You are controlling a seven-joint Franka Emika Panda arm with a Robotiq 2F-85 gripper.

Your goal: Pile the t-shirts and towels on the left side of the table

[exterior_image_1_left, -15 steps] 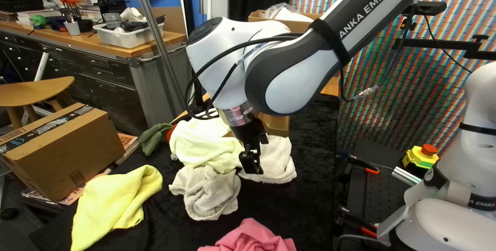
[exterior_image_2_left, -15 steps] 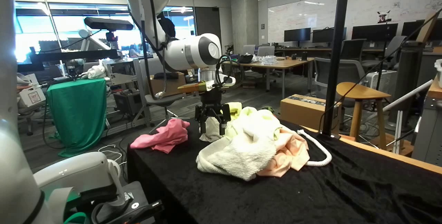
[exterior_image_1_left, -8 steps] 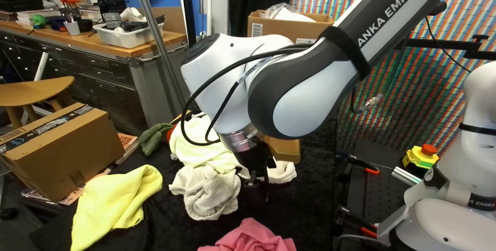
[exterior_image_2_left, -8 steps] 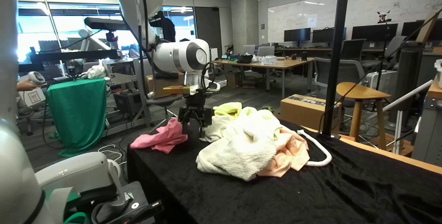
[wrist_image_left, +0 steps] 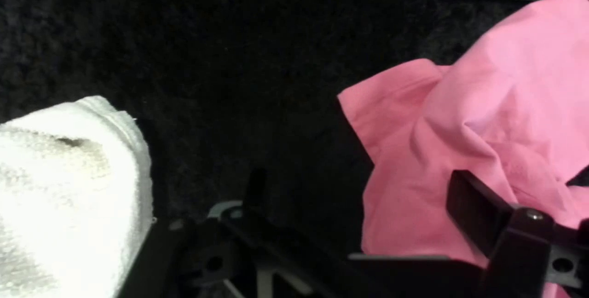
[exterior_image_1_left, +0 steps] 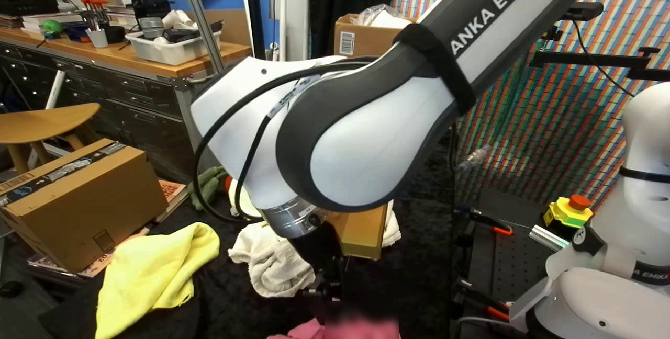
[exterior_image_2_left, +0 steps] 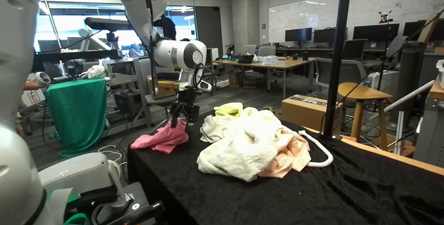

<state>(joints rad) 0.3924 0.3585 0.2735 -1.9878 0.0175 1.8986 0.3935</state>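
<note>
A crumpled pink cloth point(exterior_image_2_left: 166, 137) lies by the edge of the black table point(exterior_image_2_left: 312, 197). Over it hangs my gripper point(exterior_image_2_left: 182, 125), tilted, jaws wide apart and nothing gripped. In the wrist view the right finger point(wrist_image_left: 474, 206) is over the pink cloth point(wrist_image_left: 414, 151), while the left one is above bare black; contact cannot be told. A white towel point(wrist_image_left: 73, 206) fills that view's left side. In an exterior view, white point(exterior_image_2_left: 239, 159), grey-white point(exterior_image_2_left: 213, 127), pale yellow-green point(exterior_image_2_left: 265, 117) and peach point(exterior_image_2_left: 291, 153) cloths form a heap. A yellow towel point(exterior_image_1_left: 157, 271) lies apart.
A white cord point(exterior_image_2_left: 324, 162) curls beside the heap, near a black pole point(exterior_image_2_left: 336, 55). Cardboard box point(exterior_image_1_left: 89, 203) and green glove-like cloth point(exterior_image_1_left: 207, 187) sit along the table's far side. Another robot arm point(exterior_image_1_left: 617, 255) stands near a yellow emergency stop point(exterior_image_1_left: 568, 213).
My gripper has travelled from beside the pale heap to above the pink cloth, and its wrist has tilted. It has stayed open. The cloths lie where they were.
</note>
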